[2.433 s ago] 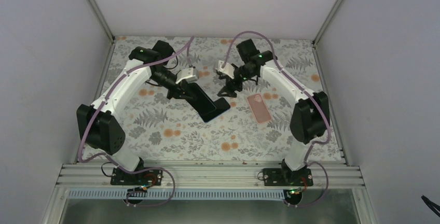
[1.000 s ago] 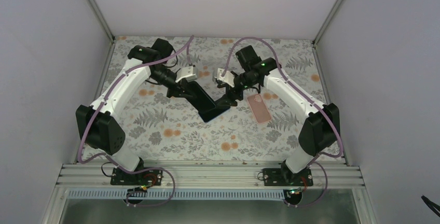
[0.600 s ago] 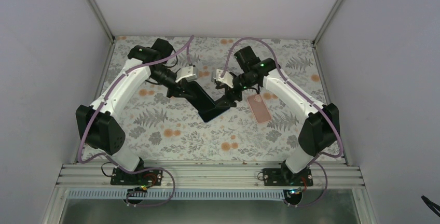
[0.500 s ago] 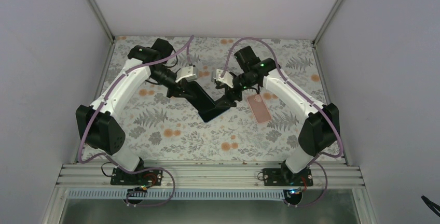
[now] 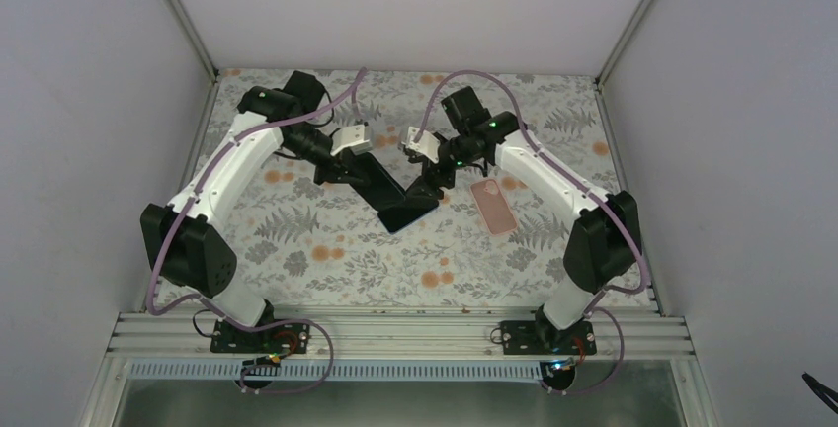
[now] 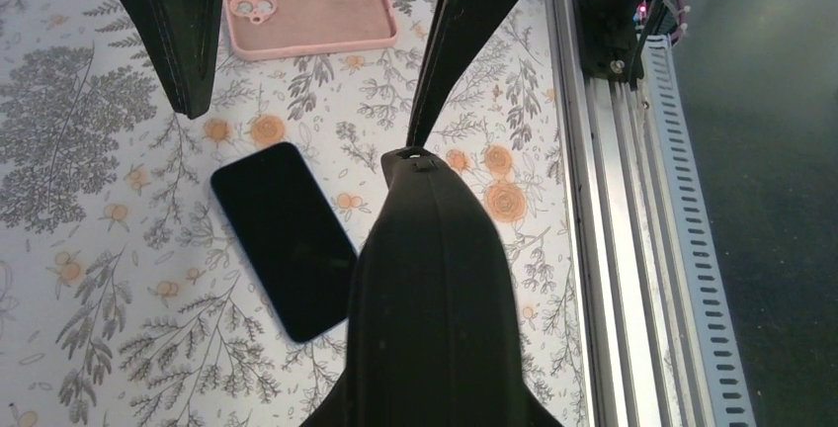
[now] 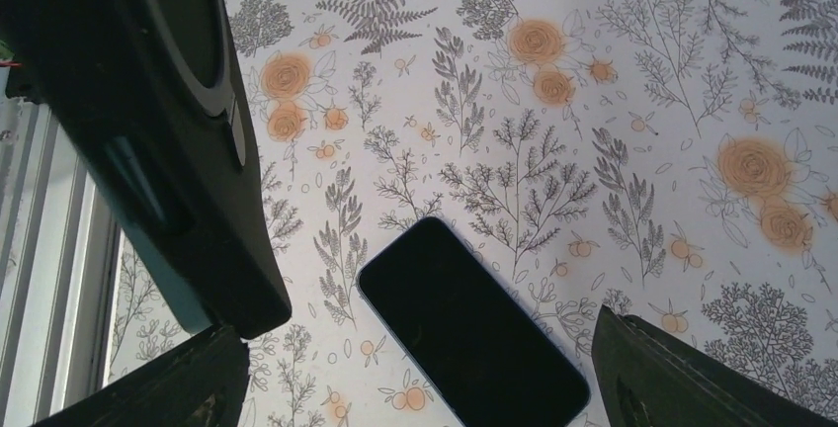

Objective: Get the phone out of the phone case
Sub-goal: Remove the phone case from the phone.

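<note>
The black phone (image 5: 407, 206) lies bare and screen up on the floral table; it also shows in the left wrist view (image 6: 282, 239) and the right wrist view (image 7: 474, 333). The empty pink case (image 5: 492, 205) lies to its right, camera cutout up (image 6: 311, 17). My right gripper (image 5: 429, 186) is open and hangs over the phone's far end, its jaws high above it (image 7: 415, 333). My left gripper (image 5: 376, 182) is shut on a black, case-like thing, well above the table.
The floral tabletop (image 5: 326, 249) is walled by white panels at the back and both sides. An aluminium rail (image 5: 395, 333) runs along the near edge and shows in the left wrist view (image 6: 603, 200). The black thing in the left gripper fills the right wrist view's upper left.
My right gripper has moved only a little and is still over the phone's far end. The left gripper, phone and case have hardly moved.
</note>
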Controlling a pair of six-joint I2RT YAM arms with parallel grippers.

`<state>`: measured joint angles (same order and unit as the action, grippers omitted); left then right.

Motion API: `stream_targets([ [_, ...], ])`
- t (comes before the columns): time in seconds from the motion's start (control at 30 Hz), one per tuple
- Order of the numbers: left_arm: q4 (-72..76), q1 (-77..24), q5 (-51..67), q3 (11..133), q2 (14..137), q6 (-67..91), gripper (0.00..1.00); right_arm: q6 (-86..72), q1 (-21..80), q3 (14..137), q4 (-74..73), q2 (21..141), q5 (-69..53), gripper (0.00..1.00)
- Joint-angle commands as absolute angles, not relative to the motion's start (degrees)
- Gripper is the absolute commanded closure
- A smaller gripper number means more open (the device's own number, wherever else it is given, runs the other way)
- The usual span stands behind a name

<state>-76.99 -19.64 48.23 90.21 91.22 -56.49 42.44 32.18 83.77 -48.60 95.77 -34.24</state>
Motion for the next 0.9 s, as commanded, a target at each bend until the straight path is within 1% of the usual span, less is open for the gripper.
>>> stream_targets([
  [0.0,-77.87,-20.3,61.48,91.23,88.04,-58.78,0.98,40.51,32.32,85.22,-42.25,99.02,-28.67,0.11],
  [0.3,-77.87,-20.61,67.43,89.96,87.39,-59.53,0.98,38.41,32.67,89.86,-37.94,100.73,-27.51,0.1],
  [0.43,-77.87,-20.61,68.8,89.03,88.39,-60.2,0.98,39.57,34.77,93.98,-42.44,102.65,-30.86,0.1],
  [0.53,-77.87,-20.6,69.67,88.16,89.54,-60.92,0.98,39.62,38.53,95.37,-45.17,103.15,-31.79,0.1],
  [0.67,-77.87,-20.65,70.23,89.05,90.42,-61.24,0.98,39.1,42.73,97.65,-47.28,103.6,-36.67,0.1],
  [0.87,-77.92,-20.57,70.95,89.64,90.27,-61.35,0.98,39.8,42.98,106.91,-52.94,107.52,-46.82,0.1],
])
